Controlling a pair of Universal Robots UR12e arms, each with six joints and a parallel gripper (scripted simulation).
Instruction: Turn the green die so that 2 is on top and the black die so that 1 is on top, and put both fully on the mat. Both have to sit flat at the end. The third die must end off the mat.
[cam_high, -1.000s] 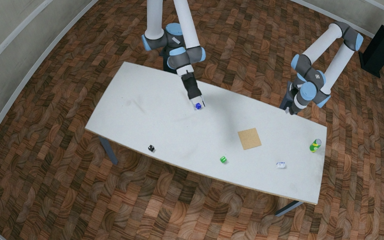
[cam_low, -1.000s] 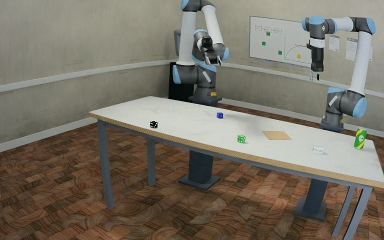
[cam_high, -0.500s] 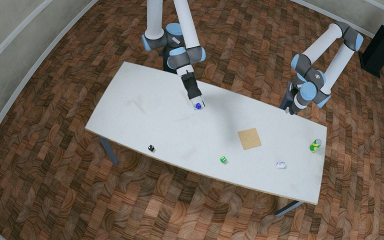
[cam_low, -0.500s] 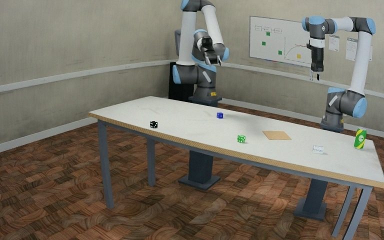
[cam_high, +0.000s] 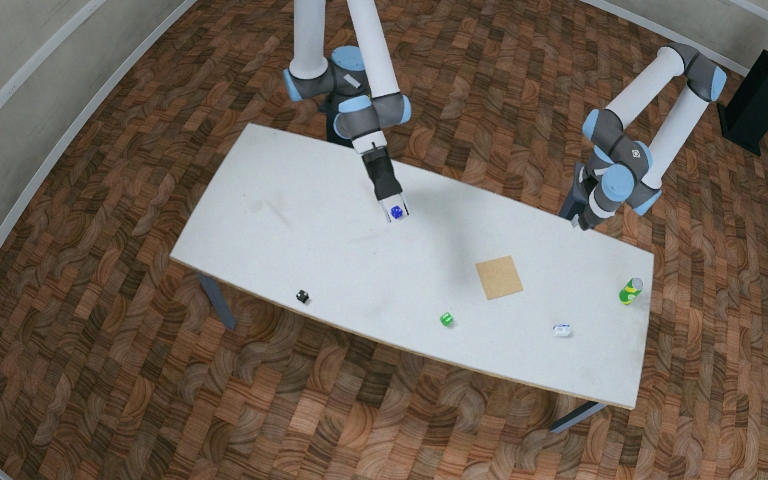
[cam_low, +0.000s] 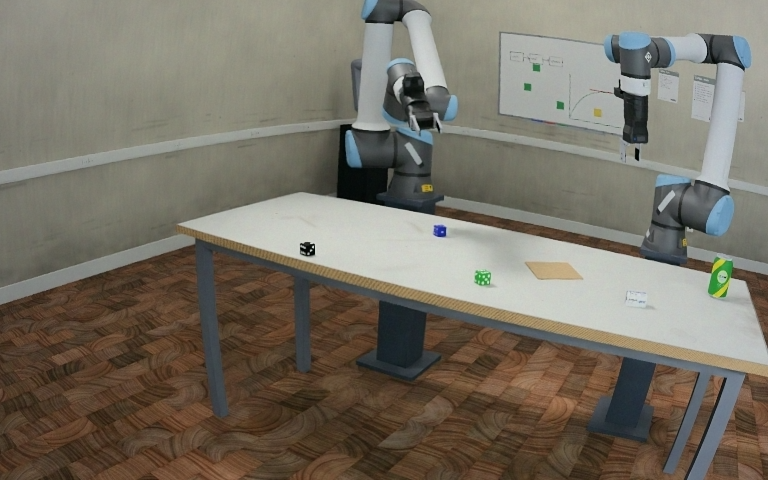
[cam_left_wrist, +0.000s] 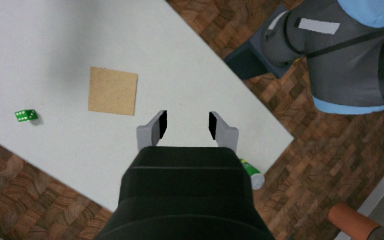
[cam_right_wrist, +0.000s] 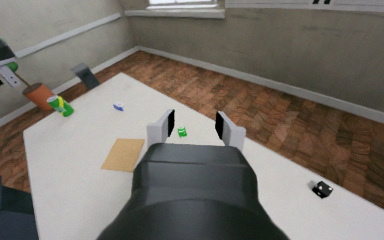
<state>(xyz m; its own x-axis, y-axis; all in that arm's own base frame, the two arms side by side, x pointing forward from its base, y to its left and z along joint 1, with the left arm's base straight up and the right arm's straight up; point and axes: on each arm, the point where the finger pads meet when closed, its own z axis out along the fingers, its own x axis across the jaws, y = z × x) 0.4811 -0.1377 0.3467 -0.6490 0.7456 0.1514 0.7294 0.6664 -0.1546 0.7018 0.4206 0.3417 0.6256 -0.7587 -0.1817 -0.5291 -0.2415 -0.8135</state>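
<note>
The green die (cam_high: 446, 319) (cam_low: 482, 277) (cam_left_wrist: 26, 115) (cam_right_wrist: 182, 132) and black die (cam_high: 303, 296) (cam_low: 307, 249) (cam_right_wrist: 322, 189) sit on the table (cam_high: 339, 243) (cam_low: 368, 249) (cam_left_wrist: 175, 95) (cam_right_wrist: 65, 195) over there, both off the mat (cam_high: 498, 277) (cam_low: 553, 270) (cam_left_wrist: 112, 91) (cam_right_wrist: 123, 154); the green one's nearer it. The blue die (cam_high: 396, 212) (cam_low: 439, 230) is off it too. Above the table, the right claw (cam_high: 398, 217) (cam_low: 425, 130) (cam_right_wrist: 195, 119) hangs wide open, holding nothing; the left claw (cam_high: 582, 224) (cam_low: 630, 158) (cam_left_wrist: 188, 119) is just as wide and unladen.

Around the left pincer (cam_high: 576, 224) (cam_low: 630, 155) (cam_left_wrist: 187, 124) and the right pincer (cam_high: 398, 212) (cam_low: 425, 127) (cam_right_wrist: 196, 124) — near to them or well apart from them — no visible change is appearing since the earlier views; nothing is shifting closer or farther.
</note>
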